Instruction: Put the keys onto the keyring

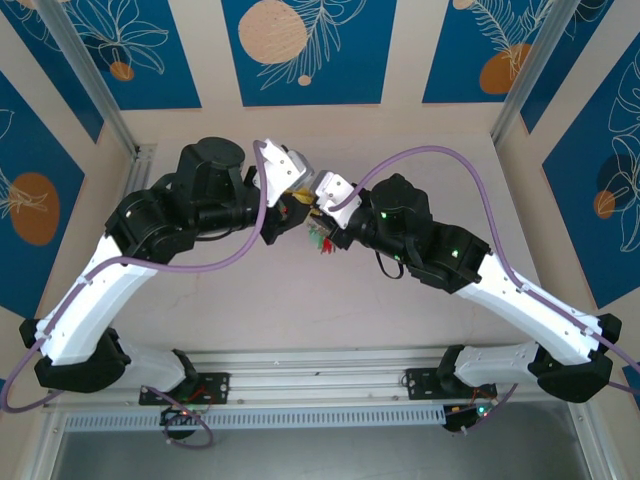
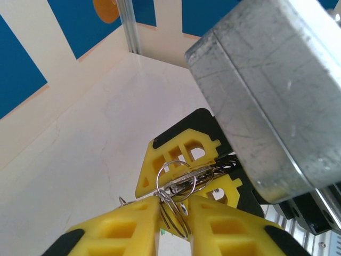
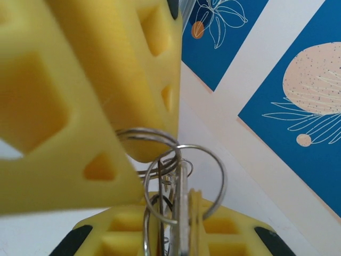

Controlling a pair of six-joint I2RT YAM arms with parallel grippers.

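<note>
Blue panels (image 1: pixel 310 50) behind; left tool (image 2: pixel 174 207) closing on keyring (image 2: pixel 180 225), right tool (image 3: pixel 180 218) seemingly on keys (image 3: pixel 184 184)

the table (image 1: pixel 300 310) is seen from high above and behind the arm bases (image 1: pixel 450 375), facing down. the keyring (image 2: pixel 178 180) above the table is caught very close up by both wrist cameras, from opposite sides.
</note>
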